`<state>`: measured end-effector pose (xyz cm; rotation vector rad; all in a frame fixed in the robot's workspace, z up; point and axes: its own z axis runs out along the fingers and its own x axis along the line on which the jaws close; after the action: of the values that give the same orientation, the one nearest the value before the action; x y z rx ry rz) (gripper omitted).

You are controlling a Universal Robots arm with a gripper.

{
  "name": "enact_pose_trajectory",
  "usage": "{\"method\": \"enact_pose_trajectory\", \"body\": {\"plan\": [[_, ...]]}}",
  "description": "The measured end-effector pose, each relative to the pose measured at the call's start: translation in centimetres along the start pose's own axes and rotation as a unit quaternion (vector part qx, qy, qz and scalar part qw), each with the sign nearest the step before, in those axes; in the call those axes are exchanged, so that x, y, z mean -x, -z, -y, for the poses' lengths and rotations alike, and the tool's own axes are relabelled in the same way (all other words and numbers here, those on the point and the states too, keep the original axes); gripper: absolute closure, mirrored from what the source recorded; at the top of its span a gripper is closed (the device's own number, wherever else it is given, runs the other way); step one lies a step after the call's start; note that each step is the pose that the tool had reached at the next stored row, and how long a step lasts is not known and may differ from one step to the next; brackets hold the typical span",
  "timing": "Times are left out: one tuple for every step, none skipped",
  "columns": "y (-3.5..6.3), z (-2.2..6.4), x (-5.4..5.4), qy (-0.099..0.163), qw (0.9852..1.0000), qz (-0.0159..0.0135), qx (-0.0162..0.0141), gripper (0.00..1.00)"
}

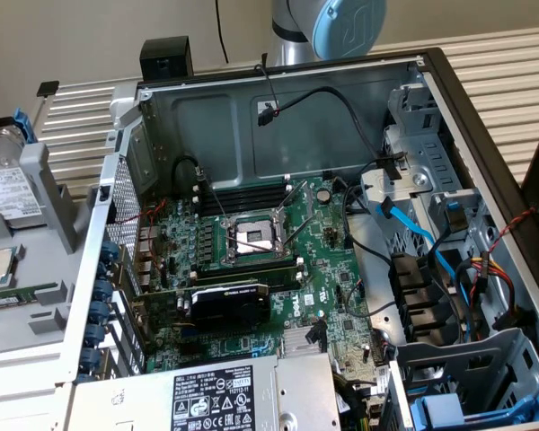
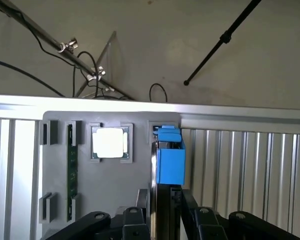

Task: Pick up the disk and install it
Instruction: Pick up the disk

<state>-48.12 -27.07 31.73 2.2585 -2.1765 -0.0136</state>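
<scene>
Exterior looks down into case [image 1: 207, 126]; wrist faces tray [image 2: 115, 185] (shared, close).

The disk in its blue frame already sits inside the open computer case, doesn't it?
Not quite. The disk in its blue frame is not inside the open computer case. It sits in the grey holder outside the case, at the exterior view's left. The exterior view shows this.

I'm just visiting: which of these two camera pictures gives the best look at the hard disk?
The wrist view: the disk stands edge-on, close up, its blue frame plain. The exterior view shows it at that view's far left, upright in a grey holder, white label facing the camera, partly cut off.
</scene>
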Motion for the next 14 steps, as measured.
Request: {"method": "enact_pose_trajectory", "body": {"plan": [[0.00, 0.00, 0.00, 0.000, 1.0000, 0.0000, -0.0003, 0.55], [0.00, 0.00, 0.00, 0.000, 1.0000, 0.0000, -0.0004, 0.49], [-0.02, 0.00, 0.00, 0.000, 1.0000, 0.0000, -0.0008, 0.49], [-0.08, -0.01, 0.00, 0.000, 1.0000, -0.0001, -0.0022, 0.49], [-0.17, -0.01, 0.00, 0.000, 1.0000, -0.0001, -0.0037, 0.43], [-0.27, 0.00, 0.00, 0.000, 1.0000, -0.0002, -0.0052, 0.43], [-0.37, -0.01, 0.00, 0.000, 1.0000, -0.0003, -0.0069, 0.43], [-0.46, 0.00, 0.00, 0.001, 1.0000, -0.0003, -0.0088, 0.43], [-0.54, 0.00, 0.01, 0.001, 0.9999, -0.0004, -0.0108, 0.43], [-0.61, 0.01, 0.03, 0.002, 0.9999, -0.0005, -0.0129, 0.43], [-0.65, 0.04, 0.05, 0.003, 0.9999, -0.0003, -0.0146, 0.43], [-0.68, 0.06, 0.10, 0.003, 0.9999, 0.0002, -0.0160, 0.43], [-0.70, 0.07, 0.22, 0.004, 0.9998, 0.0007, -0.0170, 0.43], [-0.73, 0.08, 0.37, 0.004, 0.9998, 0.0010, -0.0176, 0.43]]}}
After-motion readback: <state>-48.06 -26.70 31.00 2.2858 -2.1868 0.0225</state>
